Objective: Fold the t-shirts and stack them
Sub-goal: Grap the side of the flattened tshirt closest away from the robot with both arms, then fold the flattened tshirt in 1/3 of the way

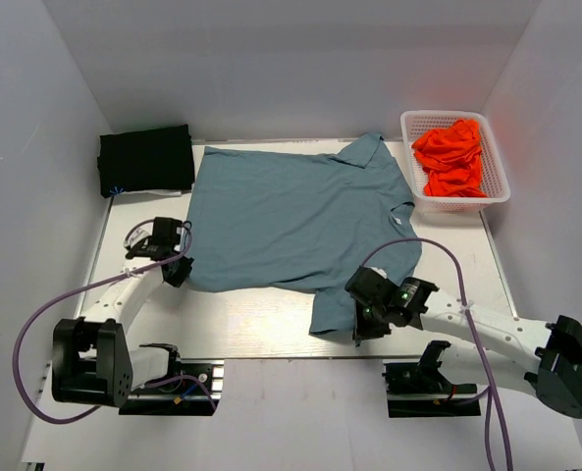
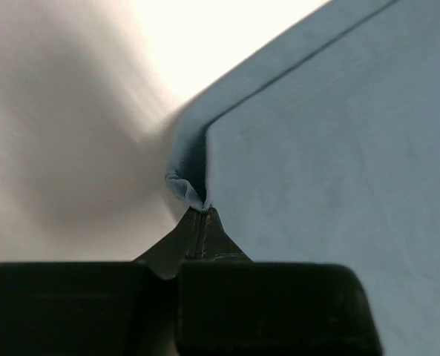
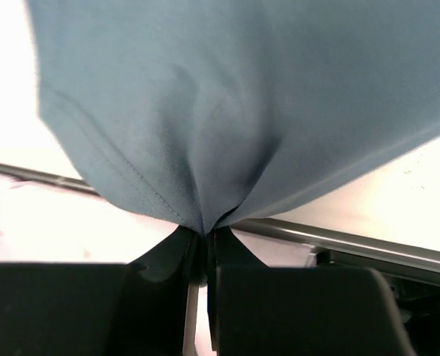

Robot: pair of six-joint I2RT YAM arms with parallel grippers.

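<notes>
The slate-blue t-shirt (image 1: 291, 216) lies spread across the middle of the table. My left gripper (image 1: 180, 270) is shut on its near left corner; the left wrist view shows the pinched cloth (image 2: 190, 189) at the shut tips. My right gripper (image 1: 357, 329) is shut on the near right hem, which it holds lifted and bunched in the right wrist view (image 3: 205, 148). A folded black shirt (image 1: 145, 159) lies at the far left. Orange-red shirts (image 1: 451, 157) sit crumpled in the basket.
The white lattice basket (image 1: 498, 177) stands at the far right corner. White walls close in the table on three sides. The metal front rail of the table (image 3: 338, 239) runs just behind my right fingers.
</notes>
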